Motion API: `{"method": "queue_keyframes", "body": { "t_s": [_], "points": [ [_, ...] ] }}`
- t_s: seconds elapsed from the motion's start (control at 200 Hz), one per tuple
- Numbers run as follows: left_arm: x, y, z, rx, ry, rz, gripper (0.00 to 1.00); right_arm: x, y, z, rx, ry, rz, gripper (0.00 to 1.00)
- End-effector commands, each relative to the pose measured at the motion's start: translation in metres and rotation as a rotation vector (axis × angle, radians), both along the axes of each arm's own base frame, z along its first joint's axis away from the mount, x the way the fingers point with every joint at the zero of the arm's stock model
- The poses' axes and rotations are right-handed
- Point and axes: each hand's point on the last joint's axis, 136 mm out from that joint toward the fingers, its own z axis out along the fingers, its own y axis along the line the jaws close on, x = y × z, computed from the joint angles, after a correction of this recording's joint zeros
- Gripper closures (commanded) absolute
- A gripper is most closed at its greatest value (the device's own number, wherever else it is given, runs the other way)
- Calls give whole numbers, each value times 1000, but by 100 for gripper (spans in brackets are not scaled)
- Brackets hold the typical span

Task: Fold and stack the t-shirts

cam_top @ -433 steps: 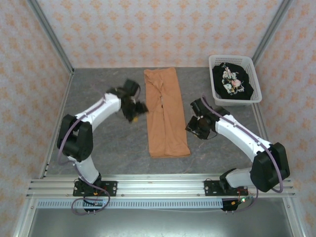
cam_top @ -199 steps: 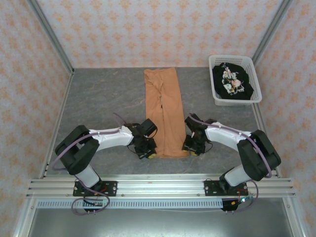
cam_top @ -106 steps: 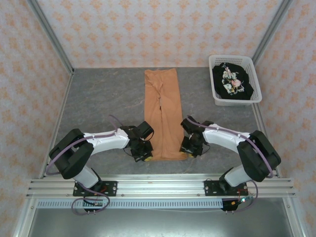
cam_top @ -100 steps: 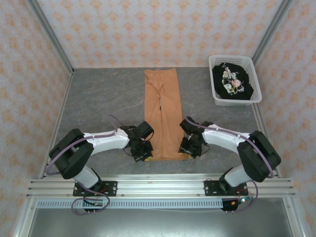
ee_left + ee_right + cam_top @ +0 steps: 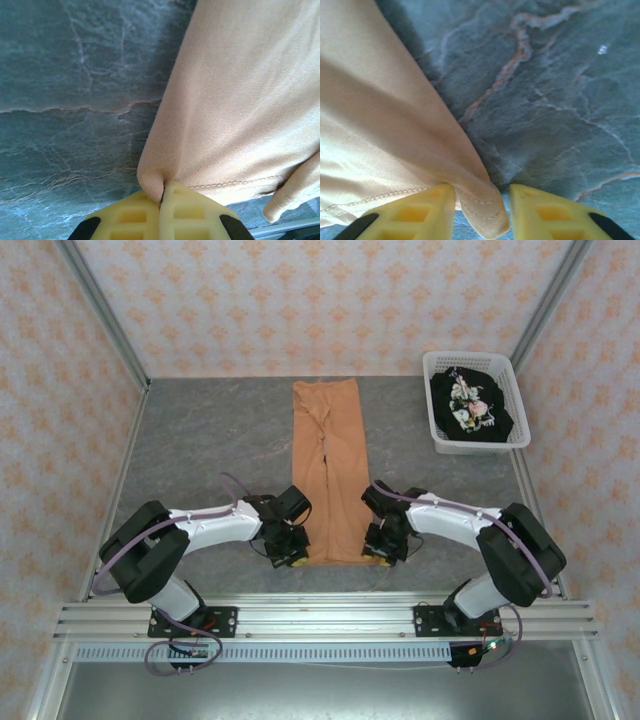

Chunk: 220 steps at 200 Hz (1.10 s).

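The orange-tan t-shirt (image 5: 330, 470) lies as a long narrow strip running away from me down the middle of the table. My left gripper (image 5: 297, 558) is shut on its near left corner; in the left wrist view the cloth (image 5: 240, 100) is pinched between the yellow fingertips of that gripper (image 5: 162, 195). My right gripper (image 5: 378, 554) sits at the near right corner. In the right wrist view it (image 5: 481, 194) stands open around the hemmed corner (image 5: 482, 212), with the left finger touching the cloth and the right finger apart from it. The black floral t-shirt (image 5: 470, 405) lies crumpled in the basket.
The white lattice basket (image 5: 437, 438) stands at the far right corner of the grey marbled table (image 5: 200, 440). Patterned walls close in the left, back and right sides. A metal rail (image 5: 320, 615) runs along the near edge behind both arm bases.
Both arms swung down from beside the shirt's middle to its near end. In the last second the right gripper edged left onto the corner and its jaws narrowed; the left stayed shut.
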Motion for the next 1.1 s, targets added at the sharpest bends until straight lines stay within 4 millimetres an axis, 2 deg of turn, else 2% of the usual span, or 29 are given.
{"method": "queue_keyframes", "body": {
  "t_s": [0.0, 0.225, 0.425, 0.59, 0.701, 0.941, 1.096],
  "points": [
    [-16, 17, -9, 80, 44, -19, 100, 3, 0, -4, -20, -5, 7, 72],
    [-19, 22, -10, 95, 49, -42, 100, 11, 8, -2, 3, -27, -3, 85],
    [-21, 23, -7, 88, 39, -62, 100, 5, 13, 8, 25, -35, 13, 100],
    [-34, 23, 7, 84, 31, -110, 100, -16, 10, 25, 40, 2, 34, 100],
    [-39, 26, 17, 77, 18, -109, 100, -20, 9, 41, 59, -2, 49, 100],
    [-15, 16, 40, 68, -61, -71, 100, 4, 21, 60, 62, -61, 31, 100],
    [12, 25, 57, 102, -116, -12, 100, 30, 19, 71, 23, -112, -1, 100]
  ]
}}
